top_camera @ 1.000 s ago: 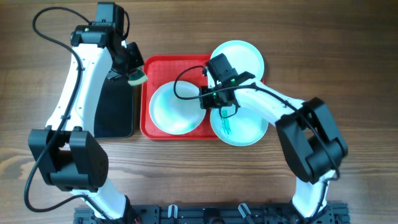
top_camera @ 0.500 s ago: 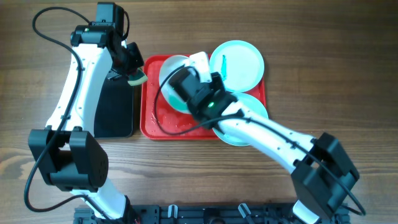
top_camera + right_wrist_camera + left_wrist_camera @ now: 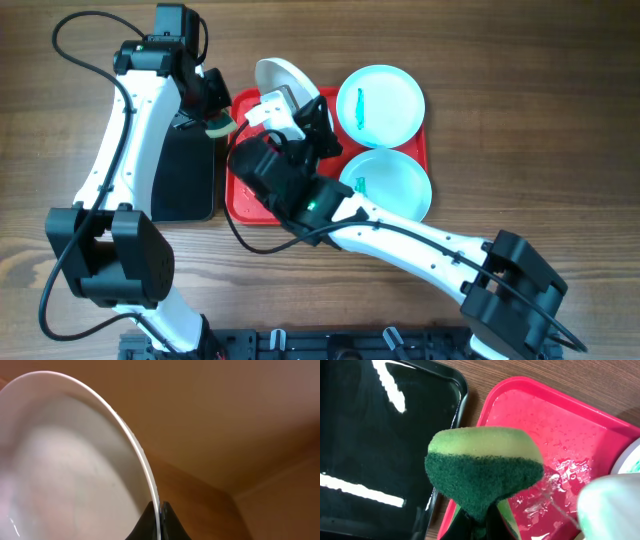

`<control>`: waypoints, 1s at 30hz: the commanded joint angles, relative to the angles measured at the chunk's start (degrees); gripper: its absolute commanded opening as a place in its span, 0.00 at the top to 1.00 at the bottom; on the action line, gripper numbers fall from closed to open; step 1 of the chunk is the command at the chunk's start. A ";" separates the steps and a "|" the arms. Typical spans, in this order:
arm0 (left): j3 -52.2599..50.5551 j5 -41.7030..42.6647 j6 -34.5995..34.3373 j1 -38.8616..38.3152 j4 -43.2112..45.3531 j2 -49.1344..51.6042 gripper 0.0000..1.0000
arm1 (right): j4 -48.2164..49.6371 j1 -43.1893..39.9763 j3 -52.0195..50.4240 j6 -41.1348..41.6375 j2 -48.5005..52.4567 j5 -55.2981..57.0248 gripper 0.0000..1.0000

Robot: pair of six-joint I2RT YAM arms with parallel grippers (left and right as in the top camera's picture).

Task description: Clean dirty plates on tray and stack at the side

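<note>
Wood of the table (image 3: pixel 560 120) shows bare at frame right and far left. Centre frame, the wet red tray (image 3: pixel 240 200) has its left rim just beside the black tray (image 3: pixel 185 185). The upper aqua plate (image 3: pixel 380 100) overhangs the tray's top rim, and the lower aqua plate (image 3: pixel 392 185) fills its lower right corner. Both are green-streaked. The white plate (image 3: pixel 280 78), tilted on edge at the tray's upper left, is pinched at its rim by the right gripper (image 3: pixel 160 512). The left gripper (image 3: pixel 479 520) clamps a sponge (image 3: pixel 485 465) over the trays' adjoining rims.
</note>
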 commanded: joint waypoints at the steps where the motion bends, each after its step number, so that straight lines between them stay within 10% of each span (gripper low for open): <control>1: -0.13 -0.50 0.46 0.52 0.00 0.02 0.96 | 1.25 0.31 1.05 -4.17 -0.94 4.81 0.96; 18: -0.13 -0.52 -0.83 0.52 0.17 0.02 0.96 | -8.44 0.17 0.94 5.38 -0.94 0.42 0.96; 25: -0.13 -0.52 -0.81 0.52 0.15 0.02 0.96 | -27.91 -3.56 0.96 23.89 -4.90 -38.25 0.96; 30: -0.13 -0.52 -0.79 0.46 -0.02 0.02 0.96 | -30.75 -22.69 0.98 25.38 -14.97 -71.14 0.96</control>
